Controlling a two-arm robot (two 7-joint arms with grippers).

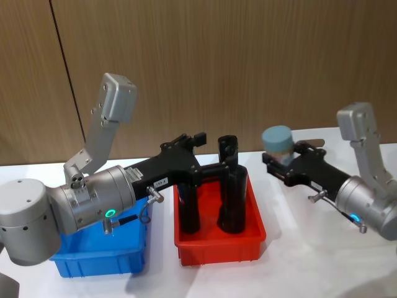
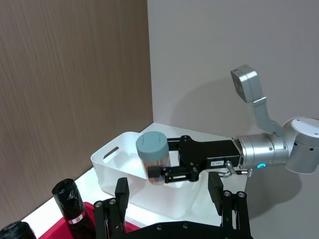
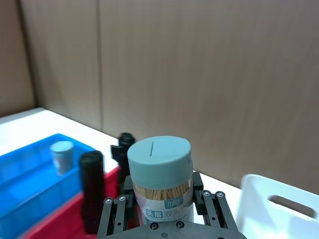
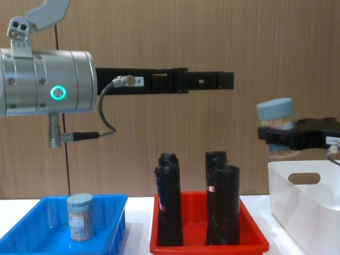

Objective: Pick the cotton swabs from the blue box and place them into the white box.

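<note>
The cotton swabs (image 3: 160, 179) sit in a small clear jar with a pale blue-grey round lid, a paper label round its lower half and tan-white sticks packed behind the plastic. The right hand (image 1: 280, 164) is clenched on it, black fingers (image 3: 117, 211) pressing the jar's lower half from both sides. In the chest view it hangs upright at the right of the frame, just above the near left rim of the white box (image 4: 303, 207) and clear of it.

A second jar (image 4: 80, 217) of the same kind stands upright in the blue box (image 4: 109, 212), at the lower left of the chest view.

The left hand (image 1: 193, 139) reaches across the upper middle of that frame, high over the red tray (image 4: 207, 248) with its black cylinders (image 4: 223, 212). Its fingers (image 2: 121, 191) are spread apart and grasp nothing.
</note>
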